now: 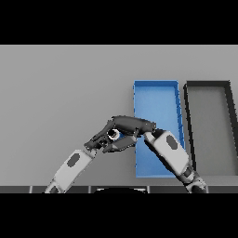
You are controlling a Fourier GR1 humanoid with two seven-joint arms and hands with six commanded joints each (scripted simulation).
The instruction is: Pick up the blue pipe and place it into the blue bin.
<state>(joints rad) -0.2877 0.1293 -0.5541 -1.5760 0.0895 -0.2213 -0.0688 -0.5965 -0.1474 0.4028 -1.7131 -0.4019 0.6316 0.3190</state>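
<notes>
Counter [60, 79]: flat grey, matte, plain, no pattern.

Bins, 2 total, both long shallow rectangles w/ thin upright walls, side by side at right, long sides running near-to-far, small gap betw them. Blue bin [155, 90]: saturated blue, smooth floor, looks like plastic. Dark bin [208, 84]: black rim, grey floor, right of blue one, far edge level with blue one's.

Arms, 2: white/grey smooth shells w/ dark oval patches, dark hands. Both hands meet just left of blue bin's left wall, near-centre of scene.

Right hand [132, 123]: arm comes in from lower right, crosses over near part of blue bin, hand stretched leftward past the wall, fingers curled down over small object.

Left hand [100, 141]: arm from lower left, hand close under/beside right hand, fingers bent toward same spot; can't tell if it actually grips anything.

Blue pipe [114, 134]: 1 only, mostly hidden; small round pale end w/ dark hole shows betw the two hands, bluish bit beside it. Sits in right hand's clench, outside blue bin, just left of it. Can't tell if it's touching counter or lifted.
</notes>
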